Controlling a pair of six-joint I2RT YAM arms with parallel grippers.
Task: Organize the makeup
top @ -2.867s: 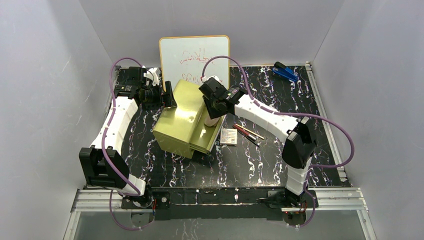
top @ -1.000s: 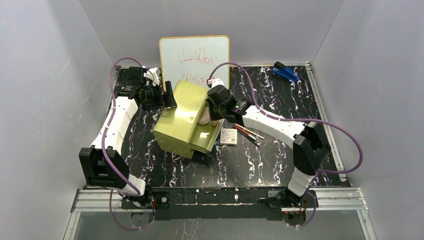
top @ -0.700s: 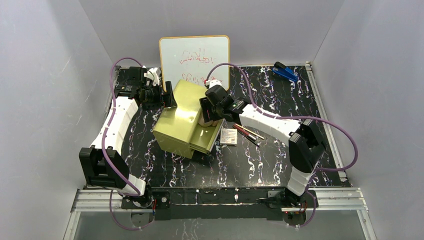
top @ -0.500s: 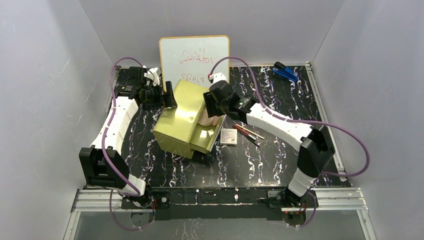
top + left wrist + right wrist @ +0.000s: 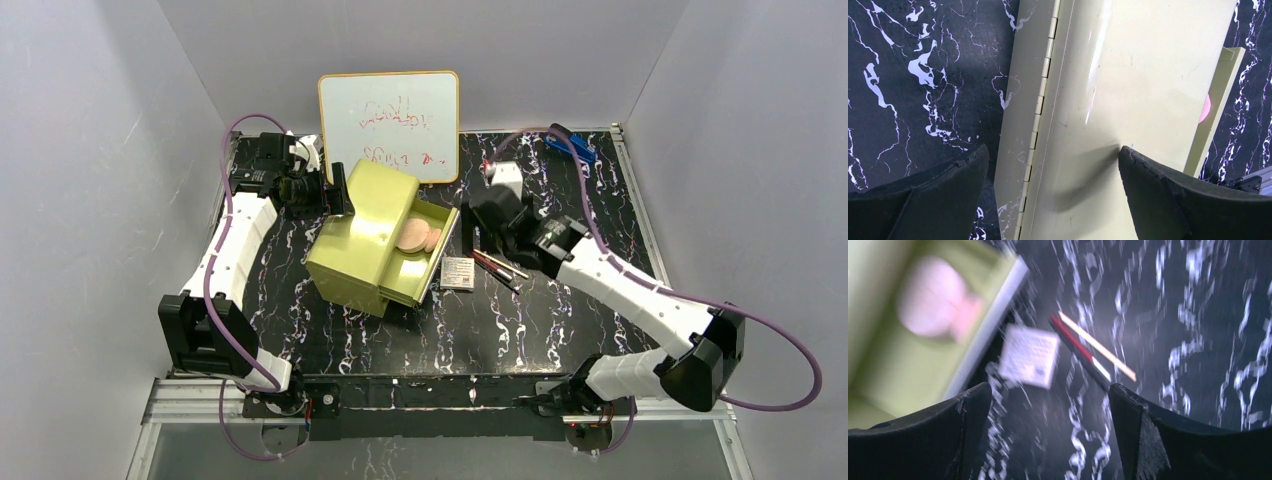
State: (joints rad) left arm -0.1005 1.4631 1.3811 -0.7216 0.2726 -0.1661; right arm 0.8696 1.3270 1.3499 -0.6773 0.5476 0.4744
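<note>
Two round pinkish discs, the larger (image 5: 412,236) and the smaller (image 5: 434,240), lie in the open drawer (image 5: 421,270) of a yellow-green box (image 5: 362,232); they show blurred in the right wrist view (image 5: 932,296). A whitish printed packet (image 5: 457,272) (image 5: 1029,356) and a dark-red stick (image 5: 490,263) (image 5: 1074,344) beside a tan stick (image 5: 1096,346) lie on the table right of the drawer. My right gripper (image 5: 481,237) (image 5: 1050,390) is open and empty, above the packet and sticks. My left gripper (image 5: 335,199) (image 5: 1053,155) is open, straddling the box's hinged back edge (image 5: 1043,95), its right finger (image 5: 1148,175) against the box top.
A whiteboard (image 5: 390,110) with red scribbles leans against the back wall behind the box. A blue stapler-like object (image 5: 573,147) lies at the far right corner. The table (image 5: 520,320) is black marble-patterned with metal rails at its edges.
My right gripper has pulled out of the drawer and swung right, leaving the pinkish discs uncovered in the drawer. The left arm has not moved.
</note>
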